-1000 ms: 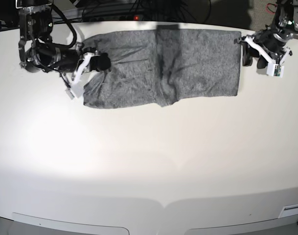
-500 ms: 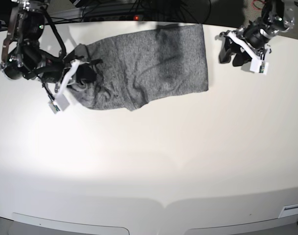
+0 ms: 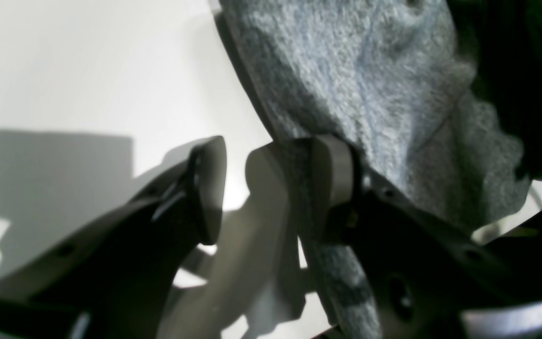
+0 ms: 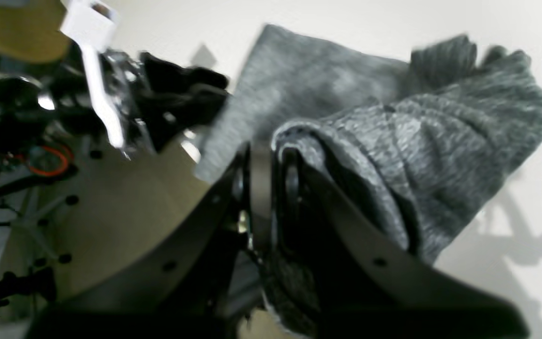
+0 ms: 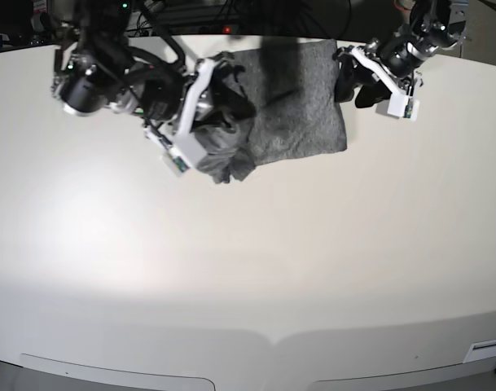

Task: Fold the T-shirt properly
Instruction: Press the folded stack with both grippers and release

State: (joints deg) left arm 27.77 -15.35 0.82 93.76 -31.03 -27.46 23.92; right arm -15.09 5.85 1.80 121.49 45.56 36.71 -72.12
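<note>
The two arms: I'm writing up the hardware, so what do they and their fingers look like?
Both arms are black with dark cables along them. The right gripper and the left gripper each carry a white bracket and a small white box at the wrist. The fingers are matte black, flat and tapered, with small round holes along their length.
</note>
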